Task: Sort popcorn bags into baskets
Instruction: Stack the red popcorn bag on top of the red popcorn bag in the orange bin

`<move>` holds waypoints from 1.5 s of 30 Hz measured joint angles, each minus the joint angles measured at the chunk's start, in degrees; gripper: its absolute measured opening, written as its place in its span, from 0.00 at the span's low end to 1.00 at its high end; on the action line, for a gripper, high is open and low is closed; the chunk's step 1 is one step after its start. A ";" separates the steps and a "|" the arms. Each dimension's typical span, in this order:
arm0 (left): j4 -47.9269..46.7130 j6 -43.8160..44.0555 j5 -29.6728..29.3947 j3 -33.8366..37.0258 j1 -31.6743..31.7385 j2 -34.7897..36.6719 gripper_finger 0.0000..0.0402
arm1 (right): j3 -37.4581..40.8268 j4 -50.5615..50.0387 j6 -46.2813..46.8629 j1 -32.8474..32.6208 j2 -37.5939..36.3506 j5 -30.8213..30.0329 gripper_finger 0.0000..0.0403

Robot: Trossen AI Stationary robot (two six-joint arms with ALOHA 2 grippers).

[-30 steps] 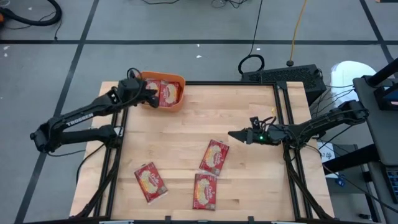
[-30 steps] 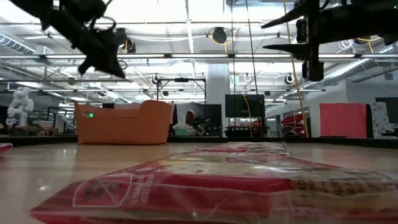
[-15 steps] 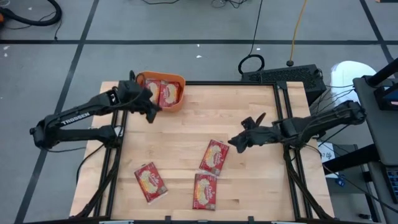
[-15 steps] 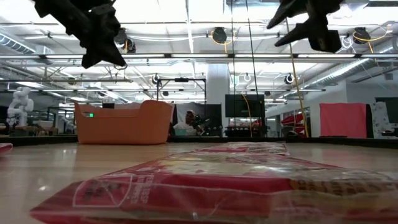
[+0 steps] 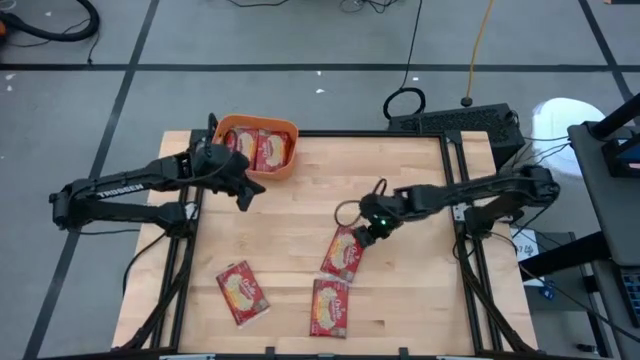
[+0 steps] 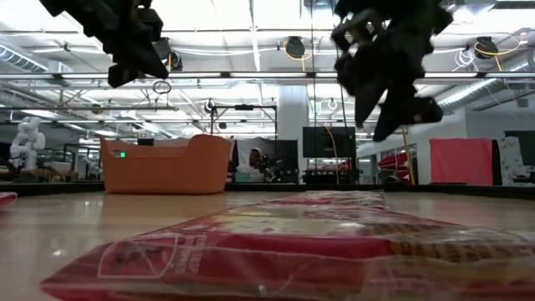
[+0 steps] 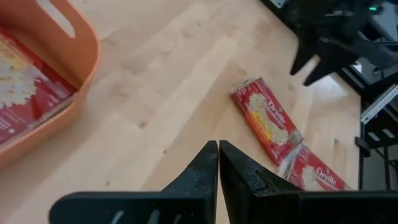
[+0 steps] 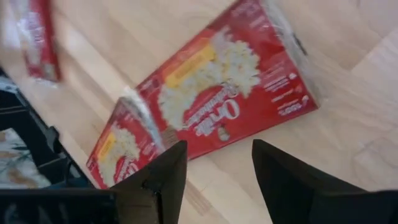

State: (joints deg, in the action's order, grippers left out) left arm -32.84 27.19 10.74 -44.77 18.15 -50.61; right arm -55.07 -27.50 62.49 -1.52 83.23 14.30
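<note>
item: popcorn bag (image 5: 345,251) flat on counter (image 5: 400,290) mid-right, right gripper (image 5: 368,232) above its near end, jaws apart and empty; you centre them across the packet's edge before closing; left gripper (image 5: 252,189) closed, idle beside orange basket (image 5: 287,168).

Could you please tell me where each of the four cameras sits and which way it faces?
High view: above the table, looking straight down; both arms, basket, three loose bags.
Low view: at table-top height, looking level into the room; both arms hang in from above, basket behind.
Left wrist view: on the left arm, looking past its shut left gripper at the wood.
Right wrist view: on the right arm, its open right gripper over the middle bag.
Shared: both wrist views show the middle bag.
</note>
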 joint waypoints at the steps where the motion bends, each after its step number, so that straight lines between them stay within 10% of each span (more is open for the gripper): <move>1: 0.00 0.47 -0.75 0.00 -0.80 0.00 0.05 | 0.00 0.18 -0.17 1.02 0.97 1.38 0.45; 15: 0.01 0.78 -5.99 0.04 -8.67 0.00 0.05 | 3.47 1.31 -5.02 7.61 4.78 5.22 0.50; 26: 0.02 0.12 -6.29 0.04 -8.96 0.00 0.05 | 16.10 24.06 7.87 5.54 4.74 6.97 0.50; 45: 0.81 0.34 -10.30 0.04 -8.92 0.00 0.05 | 21.95 35.31 10.08 3.56 4.76 0.08 0.42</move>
State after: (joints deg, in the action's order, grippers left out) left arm -32.03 27.52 0.45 -44.73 9.23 -50.61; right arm -33.12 7.81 72.57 2.04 87.99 14.38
